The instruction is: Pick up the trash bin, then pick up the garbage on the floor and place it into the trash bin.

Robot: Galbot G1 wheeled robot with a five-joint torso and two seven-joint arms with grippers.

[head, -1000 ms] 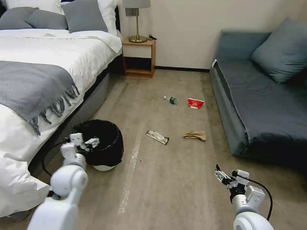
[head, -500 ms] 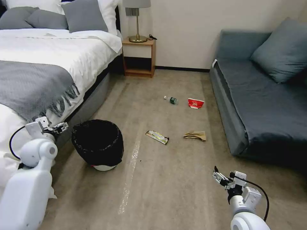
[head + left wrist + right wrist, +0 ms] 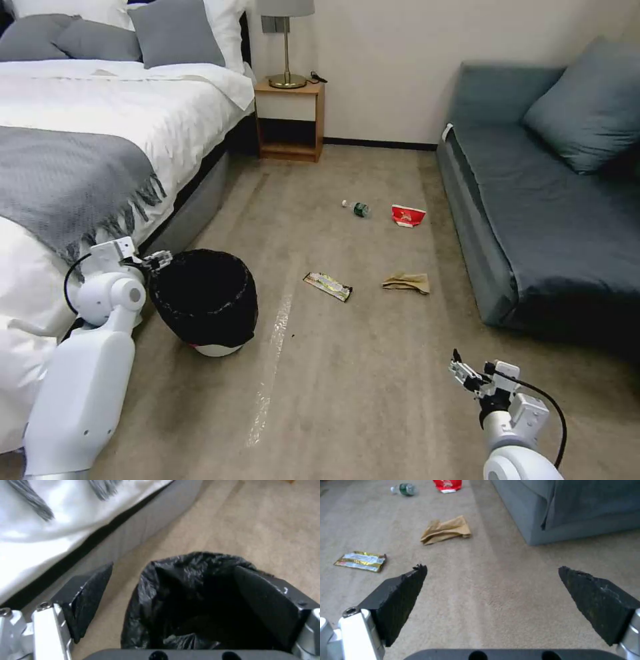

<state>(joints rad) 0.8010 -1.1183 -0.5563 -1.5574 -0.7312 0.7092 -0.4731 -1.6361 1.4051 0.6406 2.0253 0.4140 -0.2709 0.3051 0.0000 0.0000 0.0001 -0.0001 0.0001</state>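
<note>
Trash bin (image 3: 205, 300) pickup is lining up, nothing's being lifted yet.

Bin's sitting on the carpet right beside the bed (image 3: 80, 147), and the left gripper (image 3: 159, 259) is hovering at its rim around 10 o'clock, fingers spread wide with one pad (image 3: 263, 602) inside the black liner and the other (image 3: 88, 597) outside, so I'd guess it's straddling the rim to pinch it. Right gripper (image 3: 460, 368) is hanging low over bare floor, jaws apart, holding nothing, pointing toward the garbage: wrapper (image 3: 327, 286), brown paper (image 3: 407, 283), bottle (image 3: 357, 208) and red carton (image 3: 407, 215) are all lying between bed and sofa (image 3: 533, 220), waiting for the bin.
</note>
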